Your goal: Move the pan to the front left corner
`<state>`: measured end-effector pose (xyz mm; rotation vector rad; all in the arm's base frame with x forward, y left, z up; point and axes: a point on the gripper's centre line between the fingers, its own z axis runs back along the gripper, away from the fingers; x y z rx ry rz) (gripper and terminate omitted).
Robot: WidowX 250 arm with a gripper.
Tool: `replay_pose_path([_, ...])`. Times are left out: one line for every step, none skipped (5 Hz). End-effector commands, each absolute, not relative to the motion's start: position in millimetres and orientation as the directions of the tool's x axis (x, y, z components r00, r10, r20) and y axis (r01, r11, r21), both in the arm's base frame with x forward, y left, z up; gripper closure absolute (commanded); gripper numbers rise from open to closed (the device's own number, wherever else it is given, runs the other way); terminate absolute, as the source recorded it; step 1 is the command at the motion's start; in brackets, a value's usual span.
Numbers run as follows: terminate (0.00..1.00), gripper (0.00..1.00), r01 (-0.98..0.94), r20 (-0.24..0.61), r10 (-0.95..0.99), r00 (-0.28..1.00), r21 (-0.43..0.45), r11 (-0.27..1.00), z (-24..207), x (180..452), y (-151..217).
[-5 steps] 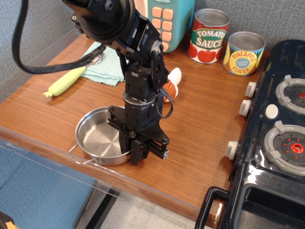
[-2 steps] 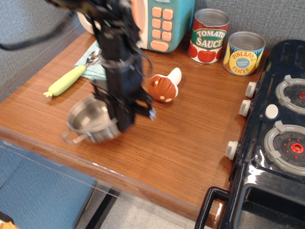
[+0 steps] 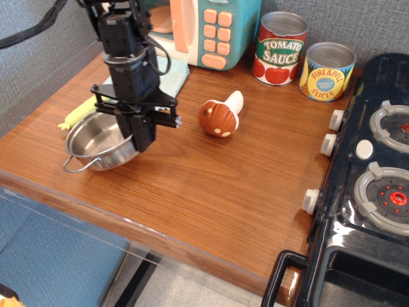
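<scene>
Presently, the black gripper (image 3: pixel 142 131) is clamped on the right rim of the shallow round stainless-steel pan (image 3: pixel 99 142), which sits tilted at the left side of the brown wood-grain worktop (image 3: pixel 217 192), extending left of the gripper. A brown toy mushroom (image 3: pixel 219 116) lies apart to the right.

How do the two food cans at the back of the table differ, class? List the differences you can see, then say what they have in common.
The tomato sauce can is taller with a red and green label; the pineapple can is shorter with a yellow and blue label. The tomato sauce can stands nearer the toy microwave, the pineapple can nearer the stove. Both stand upright, with shiny metal tops, by the back wall.
</scene>
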<state>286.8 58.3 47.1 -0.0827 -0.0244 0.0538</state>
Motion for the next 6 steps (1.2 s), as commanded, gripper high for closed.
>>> replay_pose_path([0.00,1.00,-0.117,-0.009,0.117,0.993,0.003,0.993,37.7,289.9,80.8])
replay_pose_path([0.00,1.00,-0.151,-0.046,0.152,0.987,0.024,0.988,28.7,289.5,89.4])
replay_pose_path([0.00,0.00,-0.166,-0.043,0.166,0.985,0.005,0.986,25.6,287.8,89.7])
replay_pose_path([0.00,0.00,-0.113,-0.034,0.113,0.993,0.010,0.994,27.8,286.5,79.7])
replay_pose_path([0.00,0.00,-0.053,0.004,0.053,0.999,-0.002,0.999,40.2,283.5,68.5])
replay_pose_path([0.00,0.00,-0.007,0.060,0.006,0.998,0.014,1.000,61.1,280.3,61.8])
